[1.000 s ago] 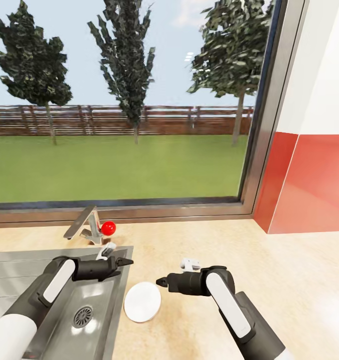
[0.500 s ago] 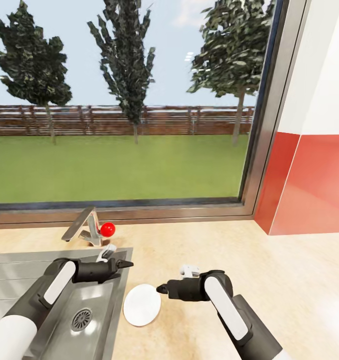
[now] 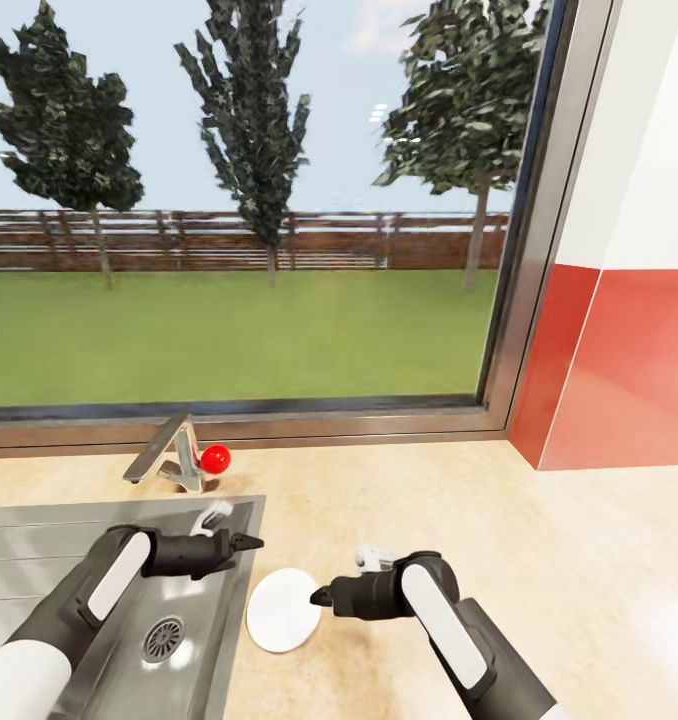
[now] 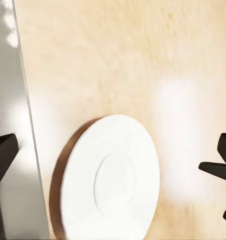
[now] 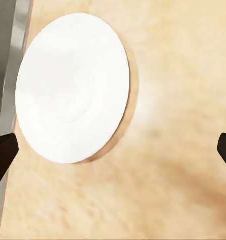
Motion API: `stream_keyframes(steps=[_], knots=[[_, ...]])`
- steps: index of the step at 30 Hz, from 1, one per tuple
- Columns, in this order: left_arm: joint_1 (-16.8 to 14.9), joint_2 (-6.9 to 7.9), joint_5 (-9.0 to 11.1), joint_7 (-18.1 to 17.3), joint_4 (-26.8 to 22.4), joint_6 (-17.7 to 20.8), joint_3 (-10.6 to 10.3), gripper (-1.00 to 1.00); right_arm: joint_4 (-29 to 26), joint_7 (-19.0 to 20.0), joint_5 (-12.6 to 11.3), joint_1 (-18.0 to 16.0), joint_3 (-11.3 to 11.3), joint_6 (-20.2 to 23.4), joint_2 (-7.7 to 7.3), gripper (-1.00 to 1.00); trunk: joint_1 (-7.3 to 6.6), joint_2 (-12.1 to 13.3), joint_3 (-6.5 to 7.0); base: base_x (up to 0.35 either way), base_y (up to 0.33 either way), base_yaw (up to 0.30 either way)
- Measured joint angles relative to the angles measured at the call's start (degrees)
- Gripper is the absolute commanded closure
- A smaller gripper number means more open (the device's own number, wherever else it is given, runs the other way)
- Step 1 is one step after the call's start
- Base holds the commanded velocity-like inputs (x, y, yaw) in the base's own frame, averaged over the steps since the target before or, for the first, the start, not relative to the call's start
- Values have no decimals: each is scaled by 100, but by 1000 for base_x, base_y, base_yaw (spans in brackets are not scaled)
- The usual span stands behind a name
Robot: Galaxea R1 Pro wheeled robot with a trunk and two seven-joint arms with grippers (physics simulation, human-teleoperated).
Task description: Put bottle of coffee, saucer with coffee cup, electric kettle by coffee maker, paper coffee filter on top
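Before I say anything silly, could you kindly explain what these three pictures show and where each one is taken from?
This is a simulated two-armed robot at a kitchen counter by a window. The large picture comes from its head camera, looking down over both arms. The left gripper hovers over the steel sink; the right gripper hovers beside a white saucer lying on the beige countertop. A faucet with a red knob stands behind the sink. The two smaller pictures come from cameras near each gripper; both look at the saucer. Both grippers are open and hold nothing.
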Motion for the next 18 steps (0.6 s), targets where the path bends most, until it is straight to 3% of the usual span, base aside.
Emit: stream_keyframes(steps=[8,18], knots=[[72,-34,-49,-8,238,-94,11,-100,62,3,-2,2,187,0,44,-100,0,0,0,0,0,0],[207,-51,-53,-1,268,-154,-83,-100,94,3,0,7,216,0,46,-100,0,0,0,0,0,0]])
